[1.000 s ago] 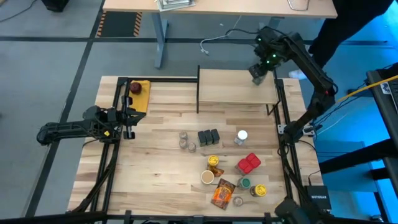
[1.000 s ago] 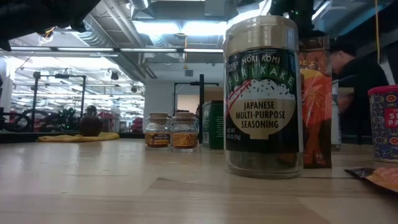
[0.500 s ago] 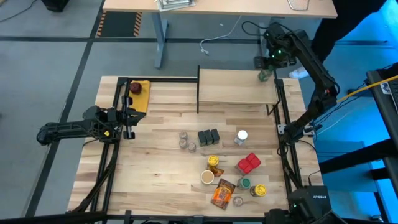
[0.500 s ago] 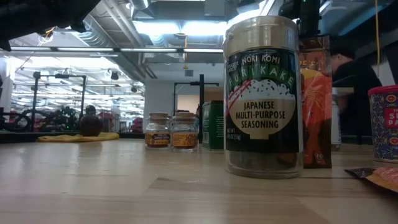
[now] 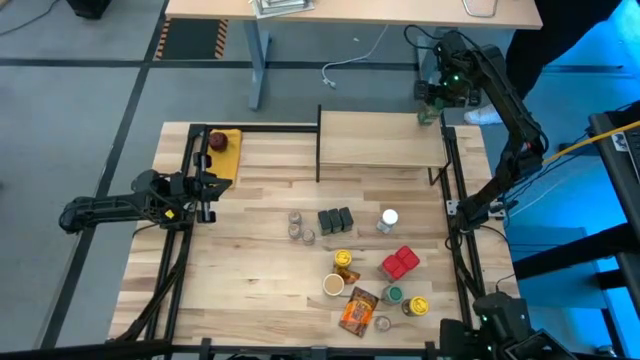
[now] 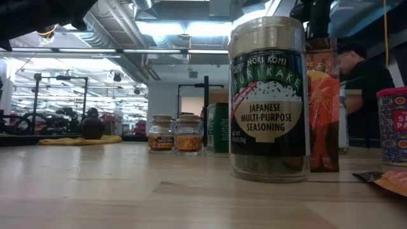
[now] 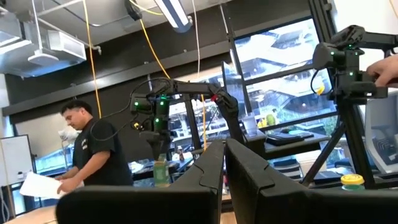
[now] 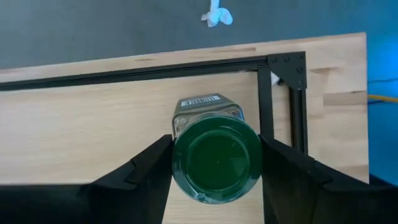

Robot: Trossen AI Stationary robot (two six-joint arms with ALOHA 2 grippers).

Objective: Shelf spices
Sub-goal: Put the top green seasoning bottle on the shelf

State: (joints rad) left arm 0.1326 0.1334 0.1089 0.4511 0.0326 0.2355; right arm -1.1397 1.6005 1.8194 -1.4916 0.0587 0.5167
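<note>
My right gripper is over the far right corner of the shelf, fingers closed on a green-lidded jar. The jar is held upright above the shelf board, just inside the black frame corner. Fingers are closed on the jar at its lid. In the high view the same jar is at the shelf's far right corner under my gripper.

My left gripper waits raised at the tabletop's left edge, fingers close together with a narrow gap.

The remaining spices are on the tabletop in front of the shelf: three small jars, three dark tins, a white-lidded jar, red boxes, an orange packet, more jars near the front right edge. A furikake jar fills the low view.
</note>
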